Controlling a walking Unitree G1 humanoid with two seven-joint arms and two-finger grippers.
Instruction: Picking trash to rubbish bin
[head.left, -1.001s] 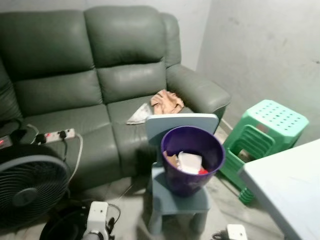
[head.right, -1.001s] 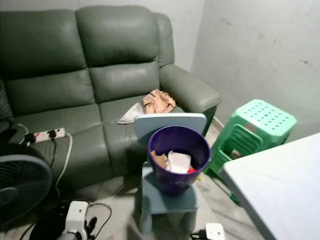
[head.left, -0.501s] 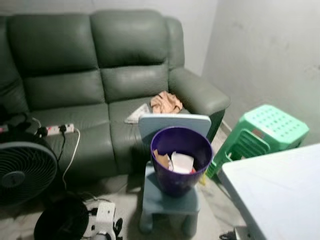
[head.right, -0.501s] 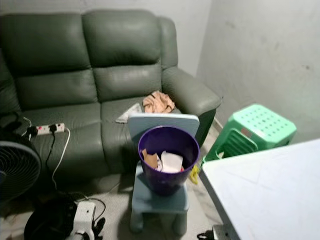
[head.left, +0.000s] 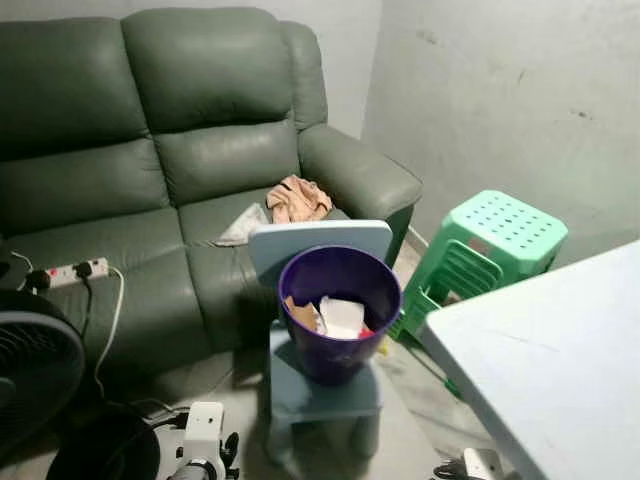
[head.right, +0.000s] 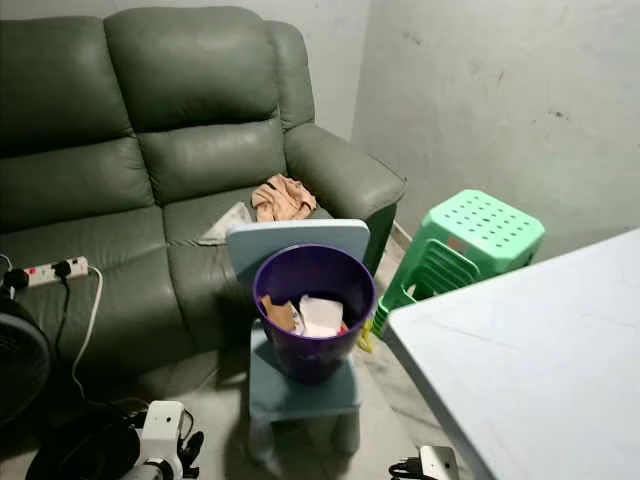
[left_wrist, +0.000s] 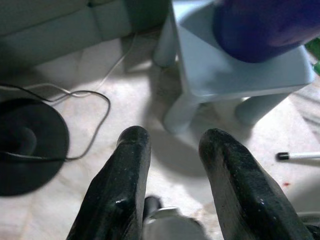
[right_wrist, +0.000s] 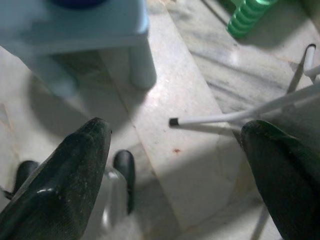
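On the left of the room a fan (head.left: 35, 375) stands by the green sofa (head.left: 150, 170), with a power strip (head.left: 62, 272) lying on the seat. Farther right on the cushion, beside the armrest, lie a flat grey-white cloth (head.left: 240, 226) and a crumpled tan wad (head.left: 298, 198), touching each other; these look like cloths left on the sofa. Both are probably very light and soft: the wad should squash and hold under a pinch across its bunched top, while the flat sheet may slip on the leather and is best nipped at a raised edge. In front of them the purple bin (head.left: 339, 312) sits on a small blue chair (head.left: 322, 390), already holding white and brown scraps, so it could tip if nudged. A green stool (head.left: 485, 250) and a white table (head.left: 560, 360) stand to the right. The left gripper (left_wrist: 172, 150) hangs low over the floor by the chair leg, its fingers a narrow gap apart and holding nothing. The right gripper (right_wrist: 175, 145) also points at the floor, fingers spread wide and empty, above a thin white rod (right_wrist: 225, 117).
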